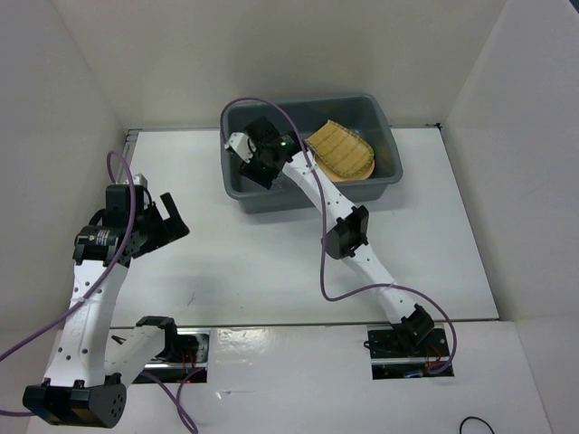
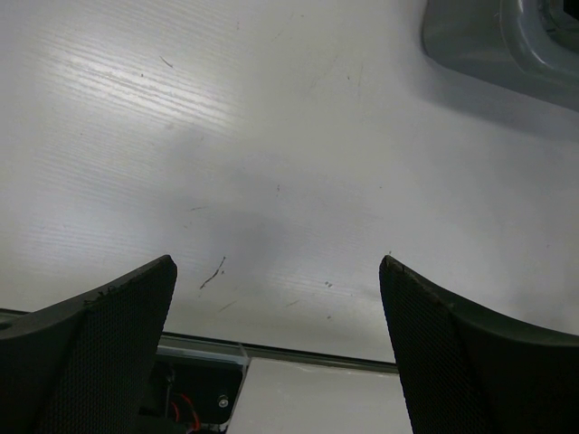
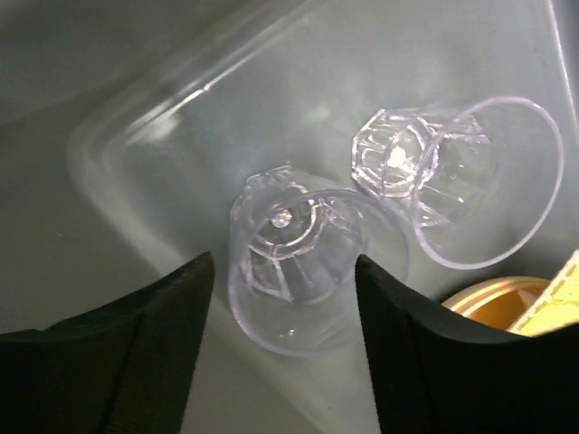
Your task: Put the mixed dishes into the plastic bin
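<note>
The dark-grey plastic bin [image 1: 271, 194] stands at the back of the table. In it the woven bamboo tray [image 1: 339, 149] lies on a tan plate [image 1: 364, 172]. My right gripper [image 1: 258, 163] reaches down into the bin's left half. In the right wrist view it is open [image 3: 284, 257], its fingers either side of a clear plastic cup [image 3: 298, 271] standing on the bin floor [image 3: 136, 90], with a gap on the left side. A second clear cup [image 3: 452, 181] lies beside it, next to the plate's edge [image 3: 493, 303]. My left gripper [image 1: 167, 221] is open and empty over bare table [image 2: 278, 262].
White walls enclose the table on three sides. A corner of the bin [image 2: 488, 45] shows at the top right of the left wrist view. A purple cable [image 1: 271, 104] loops over the bin's left rim. The arm mounts sit at the near edge.
</note>
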Robot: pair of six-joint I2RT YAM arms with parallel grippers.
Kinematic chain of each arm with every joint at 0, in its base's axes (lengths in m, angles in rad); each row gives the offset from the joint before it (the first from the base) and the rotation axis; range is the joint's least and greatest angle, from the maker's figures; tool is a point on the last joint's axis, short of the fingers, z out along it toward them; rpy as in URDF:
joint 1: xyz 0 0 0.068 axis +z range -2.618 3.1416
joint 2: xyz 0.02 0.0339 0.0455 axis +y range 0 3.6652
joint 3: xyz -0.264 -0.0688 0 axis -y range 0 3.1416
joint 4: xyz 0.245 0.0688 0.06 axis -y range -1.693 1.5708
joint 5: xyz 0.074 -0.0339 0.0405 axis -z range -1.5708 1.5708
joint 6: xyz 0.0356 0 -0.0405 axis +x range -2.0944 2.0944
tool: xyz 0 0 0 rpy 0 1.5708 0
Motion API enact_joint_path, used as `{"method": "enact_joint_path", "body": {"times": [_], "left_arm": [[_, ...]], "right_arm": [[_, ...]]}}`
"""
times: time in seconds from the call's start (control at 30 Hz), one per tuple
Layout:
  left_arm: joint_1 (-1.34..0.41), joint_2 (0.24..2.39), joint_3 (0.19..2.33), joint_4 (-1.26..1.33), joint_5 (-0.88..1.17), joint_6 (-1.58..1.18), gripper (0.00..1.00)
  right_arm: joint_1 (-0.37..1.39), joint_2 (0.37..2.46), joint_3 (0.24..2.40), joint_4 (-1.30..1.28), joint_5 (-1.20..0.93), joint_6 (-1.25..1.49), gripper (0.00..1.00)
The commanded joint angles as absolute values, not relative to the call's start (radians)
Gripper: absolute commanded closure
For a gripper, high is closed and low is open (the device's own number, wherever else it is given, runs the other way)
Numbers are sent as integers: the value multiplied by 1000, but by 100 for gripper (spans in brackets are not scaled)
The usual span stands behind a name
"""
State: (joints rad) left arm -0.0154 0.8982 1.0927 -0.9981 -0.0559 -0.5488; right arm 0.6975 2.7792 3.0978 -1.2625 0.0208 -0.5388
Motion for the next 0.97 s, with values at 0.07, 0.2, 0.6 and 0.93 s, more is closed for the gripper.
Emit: {"method": "enact_joint_path", "body": {"times": [0.07, 0.2, 0.6, 0.93], "left_arm": [[-9, 884, 1092, -997, -61, -526, 1], [-9, 853, 1092, -997, -61, -526, 1], [-9, 649, 1112, -699, 32, -491, 1], [-9, 488, 950, -450, 66, -551, 0]], "right_arm": [[698, 2665, 3134, -1283, 72, -479, 23], [649, 2510, 3134, -1250, 214, -315, 1], [431, 1685, 2291, -1298, 204, -274, 1], [214, 1261, 1942, -1267, 58, -351, 1]]}}
